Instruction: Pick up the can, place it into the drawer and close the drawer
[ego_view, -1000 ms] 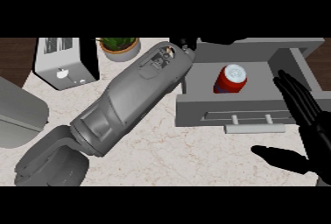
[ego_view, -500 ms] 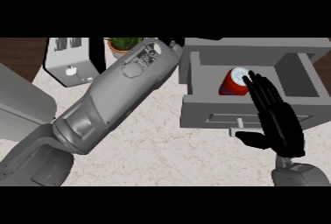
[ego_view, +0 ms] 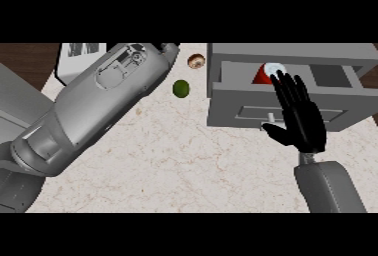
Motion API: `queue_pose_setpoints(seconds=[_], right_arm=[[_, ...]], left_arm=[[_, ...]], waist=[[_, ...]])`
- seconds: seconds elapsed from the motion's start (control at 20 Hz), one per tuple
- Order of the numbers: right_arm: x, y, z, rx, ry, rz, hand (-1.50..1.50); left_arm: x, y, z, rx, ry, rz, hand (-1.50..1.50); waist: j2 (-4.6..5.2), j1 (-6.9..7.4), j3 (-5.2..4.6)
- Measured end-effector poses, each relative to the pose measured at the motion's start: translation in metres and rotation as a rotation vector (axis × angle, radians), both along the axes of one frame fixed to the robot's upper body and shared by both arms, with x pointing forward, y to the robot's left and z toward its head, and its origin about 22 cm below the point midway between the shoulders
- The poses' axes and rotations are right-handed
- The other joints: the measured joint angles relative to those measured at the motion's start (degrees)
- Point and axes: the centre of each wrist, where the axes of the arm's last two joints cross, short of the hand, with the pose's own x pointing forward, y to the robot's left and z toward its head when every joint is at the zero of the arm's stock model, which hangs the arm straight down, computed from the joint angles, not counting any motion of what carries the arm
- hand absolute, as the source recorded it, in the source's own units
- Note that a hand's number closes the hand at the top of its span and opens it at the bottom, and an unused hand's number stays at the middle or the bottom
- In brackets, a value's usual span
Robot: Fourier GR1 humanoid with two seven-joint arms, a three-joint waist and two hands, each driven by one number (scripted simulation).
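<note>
- Can [ego_view: 266, 74] inside the open drawer [ego_view: 229, 80], red body and pale top showing just past the right hand's fingertips, near the middle of the compartment.
- Placement judged done; closing judged the step in hand.
- Right hand [ego_view: 301, 120] flat over the drawer front [ego_view: 251, 112], fingers straight and together, thumb spread to the side, clamped on nothing.
- Worth lowering the palm onto the front panel beside the handle [ego_view: 272, 118], not above it, before any further push.
- Worth pushing straight along the drawer's travel, toward the view's top, with contact near the panel's middle, to avoid skewing the drawer in its runners.
- Fingertips reach over the compartment toward the can; better kept off its top so nothing tips it or gets pinched at the cabinet edge.
- Left hand hidden up near the top edge beyond its grey forearm [ego_view: 96, 105]; cannot tell how its fingers stand.
- Forearm lies across the left of the surface [ego_view: 184, 160], clear of the drawer's path as far as can be judged.
- Small green fruit [ego_view: 181, 88] and a round brownish object [ego_view: 196, 61] lie left of the drawer on the surface, apart from it, needing no attention.
- Toaster [ego_view: 83, 50] partly shows at the upper left, well apart.
</note>
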Motion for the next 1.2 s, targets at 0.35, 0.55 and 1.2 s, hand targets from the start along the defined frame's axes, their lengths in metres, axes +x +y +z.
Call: queue_pose_setpoints(seconds=[0.35,0.55,1.2], right_arm=[[0.036,-0.004,-0.017,-0.056,-0.030,-0.038,-1.50],[0.055,0.000,-0.024,-0.067,-0.064,-0.069,-1.50],[0.089,0.012,-0.032,-0.046,-0.202,-0.165,-1.50]], left_arm=[[-0.008,0.028,0.002,0.005,0.017,0.000,-1.50],[-0.013,0.045,0.001,0.011,0.027,0.006,-1.50],[-0.035,0.078,-0.027,0.018,0.050,0.000,-1.50]], waist=[[0.16,0.63,0.00],[0.44,0.69,0.18],[0.68,0.86,0.84]])
